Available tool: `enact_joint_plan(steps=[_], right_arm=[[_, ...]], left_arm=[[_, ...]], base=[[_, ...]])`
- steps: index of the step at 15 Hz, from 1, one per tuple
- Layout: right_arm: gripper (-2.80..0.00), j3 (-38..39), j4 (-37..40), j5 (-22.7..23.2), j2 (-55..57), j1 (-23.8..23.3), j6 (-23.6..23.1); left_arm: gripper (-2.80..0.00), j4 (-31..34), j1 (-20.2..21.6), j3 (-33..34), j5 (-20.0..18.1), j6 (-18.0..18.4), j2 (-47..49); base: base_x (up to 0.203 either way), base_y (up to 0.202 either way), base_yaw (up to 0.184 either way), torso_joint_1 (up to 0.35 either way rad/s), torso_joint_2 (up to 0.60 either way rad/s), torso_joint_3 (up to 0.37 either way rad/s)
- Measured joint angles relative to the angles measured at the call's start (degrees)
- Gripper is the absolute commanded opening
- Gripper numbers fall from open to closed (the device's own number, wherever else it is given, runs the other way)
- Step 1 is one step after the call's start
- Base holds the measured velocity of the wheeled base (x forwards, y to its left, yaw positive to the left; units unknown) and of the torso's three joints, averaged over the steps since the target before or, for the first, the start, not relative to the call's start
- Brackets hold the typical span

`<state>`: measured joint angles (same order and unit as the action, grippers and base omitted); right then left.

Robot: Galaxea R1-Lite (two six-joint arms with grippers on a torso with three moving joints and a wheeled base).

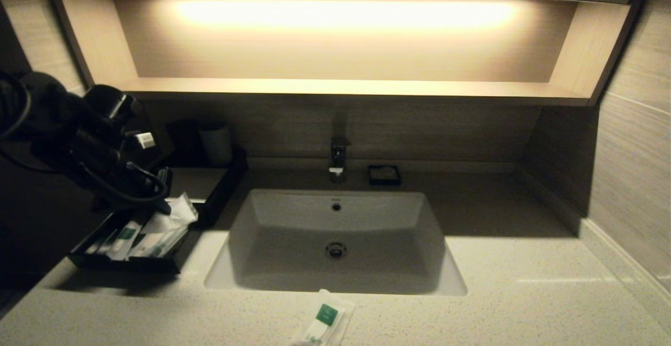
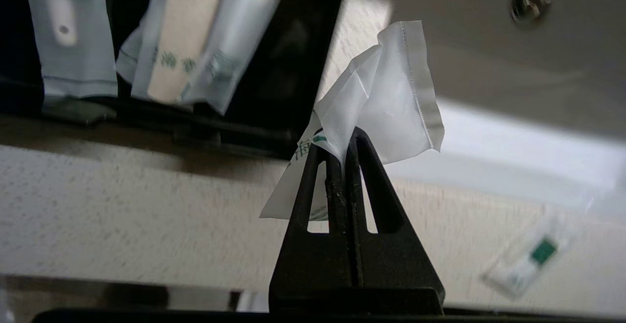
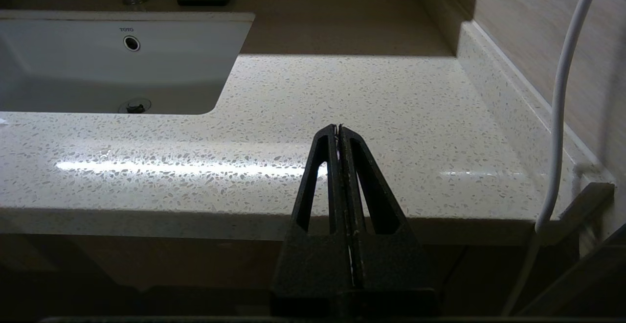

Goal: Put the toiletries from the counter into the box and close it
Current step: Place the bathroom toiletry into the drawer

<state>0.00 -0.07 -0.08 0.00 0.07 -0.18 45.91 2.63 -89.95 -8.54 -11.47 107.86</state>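
- While the left gripper [image 2: 342,139] pinches a packet [image 2: 386,93], its fingers hang beside the open box [image 1: 207,207].
- Right gripper [image 3: 338,128]: pressed together, parked.
- 1 packet on the desk [image 1: 325,322].

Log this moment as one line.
left gripper: shut on small packet | beside drawer tray | one packet on counter

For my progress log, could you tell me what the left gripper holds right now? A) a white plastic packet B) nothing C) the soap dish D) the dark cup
A: the left gripper is shut on a crumpled white packet, near the box's drawer tray.
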Motion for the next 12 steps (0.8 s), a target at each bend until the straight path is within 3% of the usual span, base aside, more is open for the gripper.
enact_joint_plan(steps=[4,12], right_arm=[[-2.8,0.0,0.0,-0.07,0.0,0.0,0.02],[-2.8,0.0,0.0,-0.06,0.0,0.0,0.02]], left_arm=[[-2.8,-0.05,0.75,-1.53,3.57,-2.48,4.54],[-2.8,0.17,3.37,-2.6,3.86,-5.97,7.38]], base=[[0.0,0.0,0.0,0.0,0.0,0.0],[0.0,0.0,0.0,0.0,0.0,0.0]])
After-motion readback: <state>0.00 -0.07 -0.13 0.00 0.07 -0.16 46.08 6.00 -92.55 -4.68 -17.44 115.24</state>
